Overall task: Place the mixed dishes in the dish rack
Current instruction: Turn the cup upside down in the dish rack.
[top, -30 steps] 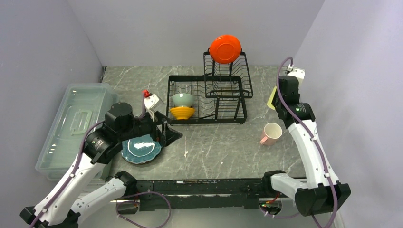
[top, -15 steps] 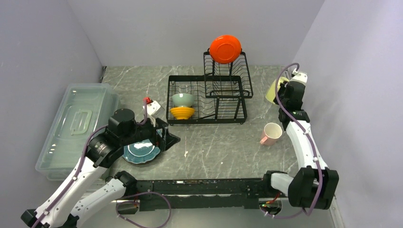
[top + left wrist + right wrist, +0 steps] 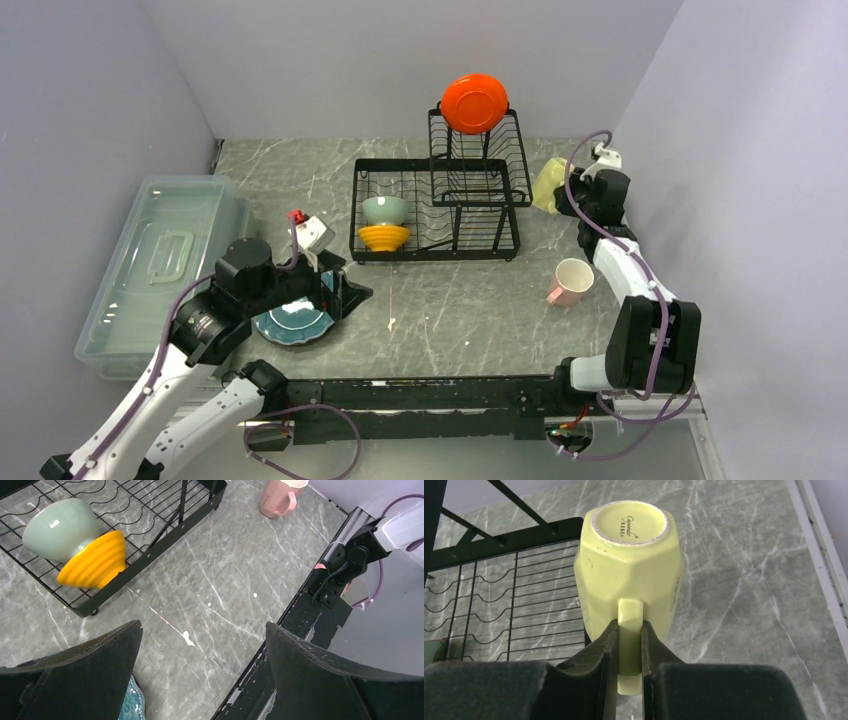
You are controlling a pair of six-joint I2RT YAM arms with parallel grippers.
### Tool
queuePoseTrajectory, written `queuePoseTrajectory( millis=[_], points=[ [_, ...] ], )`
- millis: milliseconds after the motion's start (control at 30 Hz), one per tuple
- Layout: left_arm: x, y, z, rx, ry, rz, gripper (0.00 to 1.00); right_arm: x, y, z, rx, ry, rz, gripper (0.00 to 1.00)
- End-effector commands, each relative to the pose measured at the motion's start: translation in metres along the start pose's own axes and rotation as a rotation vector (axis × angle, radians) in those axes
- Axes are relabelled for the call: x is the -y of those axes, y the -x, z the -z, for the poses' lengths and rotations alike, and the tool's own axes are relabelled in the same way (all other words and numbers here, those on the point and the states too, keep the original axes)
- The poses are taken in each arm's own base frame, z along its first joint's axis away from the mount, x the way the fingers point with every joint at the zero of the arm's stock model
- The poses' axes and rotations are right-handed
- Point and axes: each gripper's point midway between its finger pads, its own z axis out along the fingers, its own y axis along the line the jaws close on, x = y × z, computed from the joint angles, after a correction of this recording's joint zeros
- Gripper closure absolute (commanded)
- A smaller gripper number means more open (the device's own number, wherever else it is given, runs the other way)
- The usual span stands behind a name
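The pale yellow mug (image 3: 626,565) is clamped by its handle in the right end effector (image 3: 629,630), base outward, just right of the dish rack (image 3: 435,256). The left end effector (image 3: 202,630) is spread wide, empty, over the teal plate (image 3: 295,322) on the table (image 3: 460,310).

Maker's mark on the underside of the pale yellow mug (image 3: 629,565), right wrist view; position: inside the foot ring, on the recessed base; two short lines of dark lettering; upper line in cursive script, apparently starting with a capital C; lower line in small capitals; both lines too small to read letter for letter.
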Motion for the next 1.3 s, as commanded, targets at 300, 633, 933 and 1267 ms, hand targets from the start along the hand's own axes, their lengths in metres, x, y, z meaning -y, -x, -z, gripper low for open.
queuePoseTrajectory(
  millis=[300,633,933,1267],
  points=[
    [-0.007,-0.002,0.0,0.003,0.032,-0.016,0.01,-0.052,0.053,0.0,0.243,0.295,0.141,1.0],
    [-0.008,-0.001,0.002,0.013,0.042,-0.021,0.01,-0.081,0.04,-0.005,0.243,0.403,0.188,1.0],
    [-0.01,-0.001,0.004,0.017,0.057,-0.022,0.01,-0.108,0.029,-0.011,0.25,0.471,0.216,1.0],
    [-0.01,-0.001,0.004,0.021,0.059,-0.024,0.01,-0.123,0.002,-0.014,0.25,0.47,0.208,1.0]
  ],
)
